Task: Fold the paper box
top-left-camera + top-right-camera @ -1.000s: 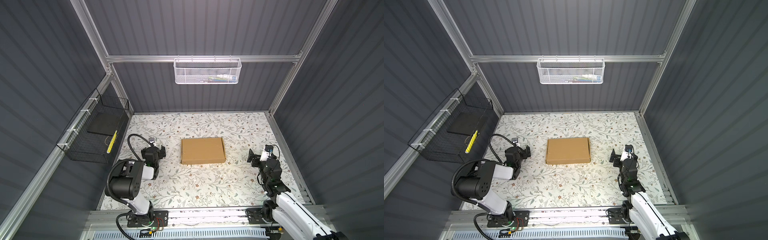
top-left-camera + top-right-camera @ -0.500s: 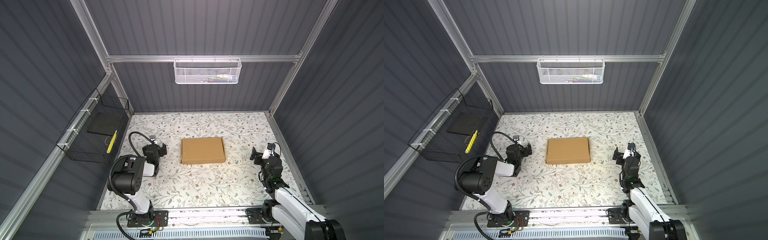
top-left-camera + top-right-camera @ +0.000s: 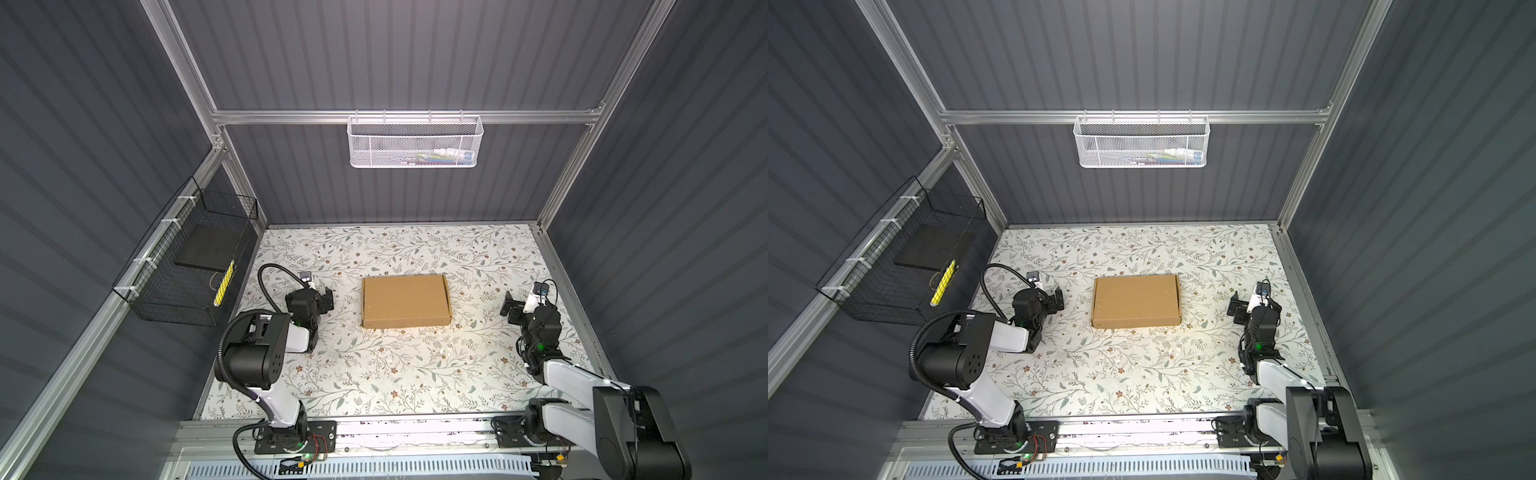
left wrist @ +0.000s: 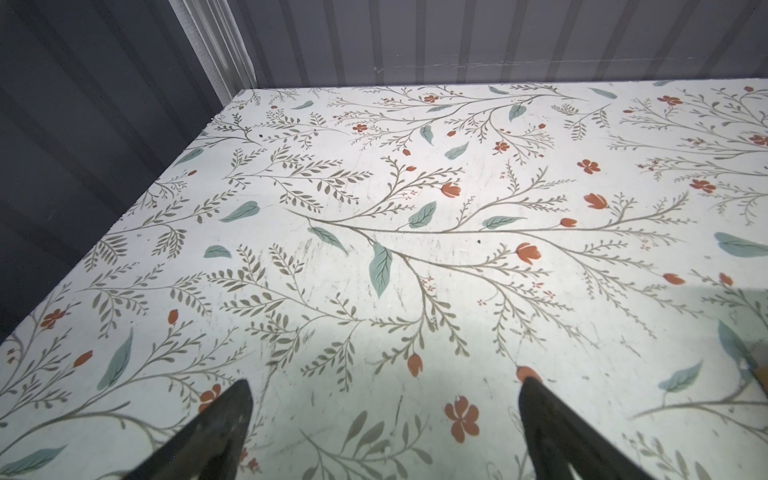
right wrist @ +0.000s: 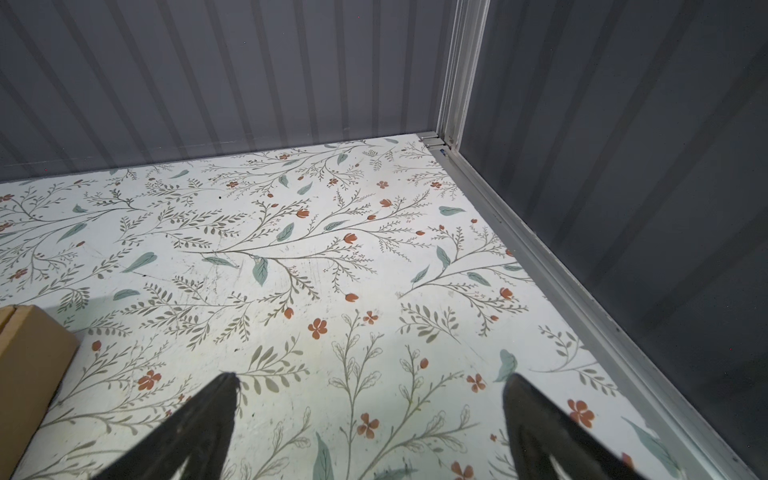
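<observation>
The paper box (image 3: 405,301) (image 3: 1136,300) lies shut and flat in the middle of the floral table, a shallow brown cardboard mailer. Both top views show my left gripper (image 3: 327,298) (image 3: 1058,300) low over the table to the left of the box, open and apart from it. My right gripper (image 3: 510,309) (image 3: 1234,309) is to the right of the box, also open and clear of it. The left wrist view shows my left gripper (image 4: 384,380) with only table between its fingers. In the right wrist view, a corner of the paper box (image 5: 29,357) lies beside my empty right gripper (image 5: 370,376).
A black wire basket (image 3: 187,270) hangs on the left wall. A white mesh basket (image 3: 415,141) hangs on the back rail. Grey walls and aluminium rails (image 5: 540,266) bound the table on three sides. The arm bases sit on the front rail (image 3: 415,432).
The right arm's elbow has folded down into view at the front right, its gripper drifting slightly right. The left arm has shifted only a little. The box has not moved.
</observation>
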Controlling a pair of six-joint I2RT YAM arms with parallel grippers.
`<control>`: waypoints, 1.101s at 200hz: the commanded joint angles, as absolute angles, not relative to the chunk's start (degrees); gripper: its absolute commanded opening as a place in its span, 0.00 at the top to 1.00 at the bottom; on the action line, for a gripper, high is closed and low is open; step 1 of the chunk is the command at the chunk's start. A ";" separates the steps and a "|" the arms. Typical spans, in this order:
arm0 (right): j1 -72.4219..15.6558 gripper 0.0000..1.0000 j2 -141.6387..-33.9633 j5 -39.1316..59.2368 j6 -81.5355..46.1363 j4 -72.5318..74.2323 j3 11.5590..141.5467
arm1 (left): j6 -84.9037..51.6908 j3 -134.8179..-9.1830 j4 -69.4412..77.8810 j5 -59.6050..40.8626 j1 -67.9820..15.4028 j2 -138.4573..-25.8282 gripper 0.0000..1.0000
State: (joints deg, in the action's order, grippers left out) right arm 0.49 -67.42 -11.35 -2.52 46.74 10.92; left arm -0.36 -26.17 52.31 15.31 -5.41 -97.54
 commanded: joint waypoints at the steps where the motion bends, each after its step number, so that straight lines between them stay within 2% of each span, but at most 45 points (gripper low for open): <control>1: 1.47 0.01 -69.86 -9.66 -2.52 53.20 12.73 | 0.26 -26.89 52.29 14.92 -4.97 -98.26 0.00; 87: 3.69 0.01 -84.24 -7.25 -5.68 69.31 12.19 | 0.26 -26.89 52.27 14.90 -4.92 -98.26 0.00; 136: 3.61 0.01 -82.84 -7.78 -6.05 57.30 17.18 | 0.26 -26.85 52.29 14.94 -4.92 -98.26 0.00; 220: 3.25 0.01 -83.41 -7.96 -5.62 58.80 16.96 | 0.26 -26.89 52.29 14.92 -4.92 -98.26 0.00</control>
